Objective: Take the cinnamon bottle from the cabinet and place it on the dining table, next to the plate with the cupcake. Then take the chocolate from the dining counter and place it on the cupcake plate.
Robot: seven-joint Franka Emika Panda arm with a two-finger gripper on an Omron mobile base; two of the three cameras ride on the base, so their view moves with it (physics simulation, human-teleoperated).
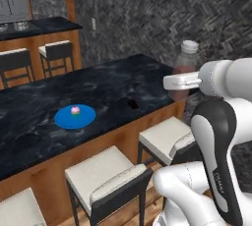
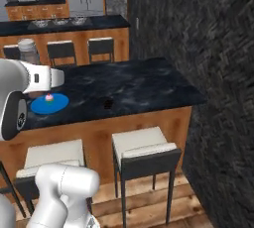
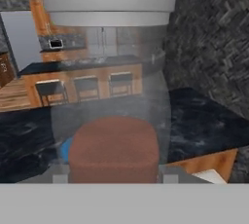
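Item: clear glass cinnamon bottle with grey cap and brown powder (image 1: 186, 68). Location: upright in the two-finger gripper (image 1: 184, 81), pinched between the jaws at its lower body, carried in the air above the near edge of the dark marble dining counter (image 1: 98, 87). In the hand view the bottle (image 3: 113, 96) stands directly ahead of the hand, touching both fingers.

Item: round blue plate (image 1: 75, 117) with pink-topped cupcake (image 1: 75, 110). Location: on the counter, well apart from the hand, off to its left and lower.

Item: small dark chocolate piece (image 1: 133, 104). Location: flat on the counter, between the hand and the plate, below the bottle's level.

Item: white-cushioned stools (image 1: 106, 178). Location: under the counter edge, below the hand.

Hazards, as judged: the grip sits low on a tall bottle, so a quick swing could tip it in the jaws; a release too high would topple it; a descent too near the plate could nudge the plate or cupcake.
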